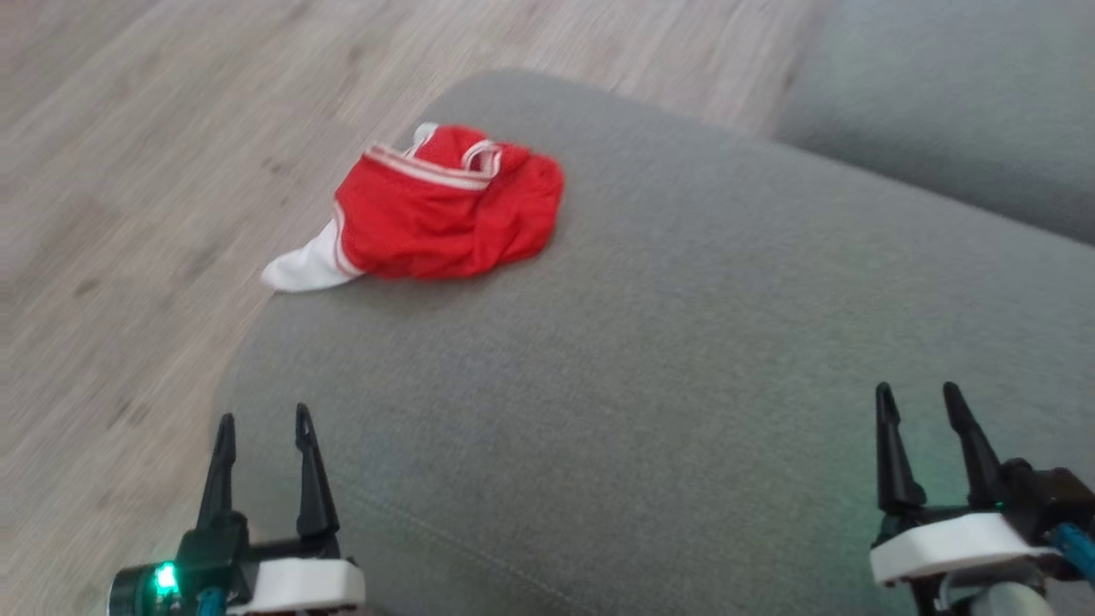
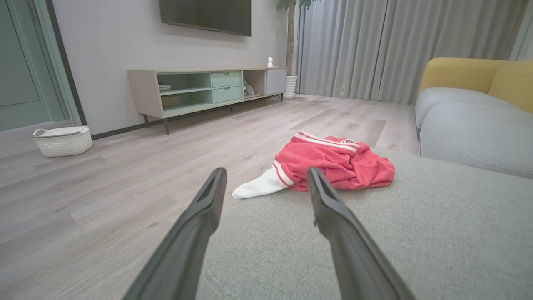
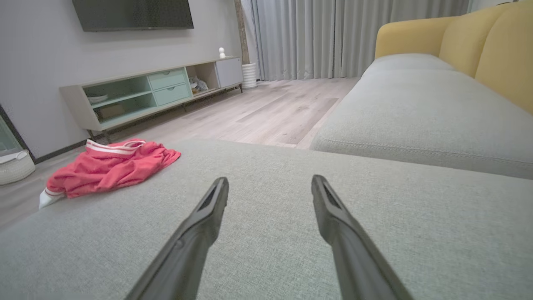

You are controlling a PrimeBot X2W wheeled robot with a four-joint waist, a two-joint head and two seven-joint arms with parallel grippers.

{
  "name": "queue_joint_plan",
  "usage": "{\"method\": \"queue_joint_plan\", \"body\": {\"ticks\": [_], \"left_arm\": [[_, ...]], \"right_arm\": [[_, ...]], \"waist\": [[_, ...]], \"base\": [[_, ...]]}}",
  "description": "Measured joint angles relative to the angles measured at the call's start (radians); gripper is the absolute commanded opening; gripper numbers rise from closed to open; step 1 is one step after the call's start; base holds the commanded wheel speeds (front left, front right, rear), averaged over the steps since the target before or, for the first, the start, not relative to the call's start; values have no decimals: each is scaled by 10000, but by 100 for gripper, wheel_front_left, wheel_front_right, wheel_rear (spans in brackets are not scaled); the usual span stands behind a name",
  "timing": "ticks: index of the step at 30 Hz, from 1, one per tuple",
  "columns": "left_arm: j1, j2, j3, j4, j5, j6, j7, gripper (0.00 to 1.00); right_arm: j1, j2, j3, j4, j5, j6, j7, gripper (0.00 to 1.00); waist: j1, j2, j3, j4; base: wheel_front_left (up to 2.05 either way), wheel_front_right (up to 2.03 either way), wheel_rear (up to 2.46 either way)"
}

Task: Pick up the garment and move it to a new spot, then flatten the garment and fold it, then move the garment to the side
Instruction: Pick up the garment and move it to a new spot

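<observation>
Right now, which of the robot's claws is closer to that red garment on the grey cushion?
Left. The left gripper is short of the garment, almost in line with it; the right gripper is far off across the cushion.

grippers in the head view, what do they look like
The left gripper and right gripper each have two long black fingers tapering to pointed tips, set on black mounts above a rounded white housing. Teal-blue cables show at each base. A green light glows on a dark cylinder beside the left one's base. In the wrist views each finger shows a slot near its tip.
</observation>
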Motion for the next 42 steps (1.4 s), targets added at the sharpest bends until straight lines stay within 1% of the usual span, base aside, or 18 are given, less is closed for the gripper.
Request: {"method": "queue_joint_plan", "body": {"ticks": [3,6,11,14,16,18,21,23,25,29,32,34,35,36,37,39,42], "left_arm": [[-237,-8,-15,35,31,-176,0,100],[-1181,-8,-40,228,29,-493,0,100],[-4178,-46,12,1097,4,-940,-2,100],[-6208,-31,234,2364,-178,-1197,-4,100],[-7521,119,451,3446,-280,-1197,25,100],[-8658,336,773,4529,-451,-1183,389,100],[-9921,610,1147,5950,-635,-965,767,100],[-10518,679,1356,6874,-782,-828,1003,100],[-10932,662,1580,7822,-1057,-775,1361,100],[-11228,518,1779,9296,-1505,-836,1854,100],[-11353,410,1894,9873,-1611,-853,1724,100],[-11594,401,1873,10086,-1613,-1066,1499,100],[-11654,387,1866,10178,-1630,-1147,1302,51],[-11657,347,1831,10222,-1641,-1235,1034,15],[-11642,311,1779,10280,-1638,-1325,807,0],[-11635,299,1601,10318,-1563,-1463,454,0],[-11645,391,1246,10126,-1151,-1522,159,0]], "right_arm": [[51,-267,-71,-2,-2,0,0,100],[30,-704,-104,-263,-127,0,0,100],[-713,-1747,31,-663,-186,0,0,100],[-1319,-2395,188,-924,-209,0,0,100],[-1662,-2782,343,-1009,-211,0,0,100],[-1968,-3057,397,-1097,-211,0,-2,100],[-2282,-3428,299,-1290,-207,0,-2,100],[-2371,-3620,136,-1459,-203,0,-13,100],[-2437,-3701,13,-1693,-157,0,-71,100],[-2611,-3822,-38,-2128,-130,0,-151,100],[-2637,-3858,-127,-2426,-132,0,-234,100],[-2655,-3862,-150,-2472,-132,0,-280,100],[-2659,-3862,-150,-2472,-132,0,-280,100],[-2654,-3862,-150,-2454,-132,0,-280,100],[-2653,-3864,-178,-2393,-134,0,-278,100],[-2662,-3860,-174,-2192,-163,0,-276,100],[-2797,-3758,-69,-1695,-226,0,-253,100]], "waist": [[-2,0,317,208],[-3,0,804,303],[0,0,1993,138],[2,0,2816,-119],[2,0,3345,-344],[3,-1,3811,-615],[1,0,4429,-1057],[1,-1,4819,-1311],[0,-1,5202,-1529],[-3,0,5870,-1843],[-5,0,6222,-1958],[-5,0,6332,-1930],[-5,0,6342,-1877],[-5,0,6328,-1814],[-5,0,6288,-1758],[-4,0,6134,-1683],[-2,0,5748,-1634]], "base": [[0,0,0],[0,0,0],[0,0,0],[0,0,0],[0,0,0],[0,0,0],[0,0,0],[0,0,0],[0,0,0],[0,0,0],[0,0,0],[0,0,0],[0,0,0],[0,0,0],[0,0,0],[0,0,0],[0,0,0]]}}
